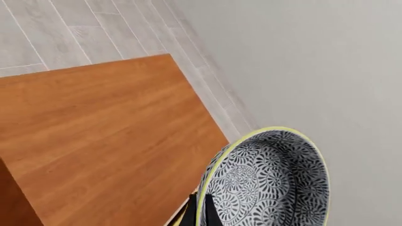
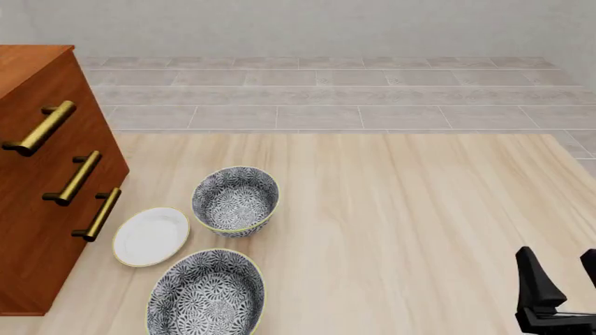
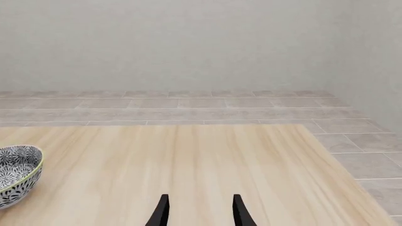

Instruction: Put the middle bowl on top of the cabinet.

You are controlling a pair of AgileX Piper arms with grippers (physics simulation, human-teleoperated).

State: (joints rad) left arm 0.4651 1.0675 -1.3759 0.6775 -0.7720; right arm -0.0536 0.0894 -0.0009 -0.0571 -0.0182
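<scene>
The middle bowl (image 1: pixel 267 181), dark blue and white floral with a yellow-green rim, shows in the left wrist view, tilted on edge. My left gripper (image 1: pixel 202 213) is shut on its rim, its dark fingers just visible at the picture's edge. Below the bowl lies the flat reddish-brown top of the cabinet (image 1: pixel 107 136); the bowl hangs near that top's edge. In the front view the cabinet (image 2: pixel 47 174) stands at the left with three brass handles, and neither the left arm nor the held bowl shows there. My right gripper (image 2: pixel 559 276) is open and holds nothing, low at the table's near right.
Two look-alike floral bowls stand on the table beside the cabinet, one farther (image 2: pixel 236 200) and one nearer (image 2: pixel 206 293), with a small white plate (image 2: pixel 151 236) between them and the cabinet. The right wrist view catches one bowl (image 3: pixel 16 172) at its edge.
</scene>
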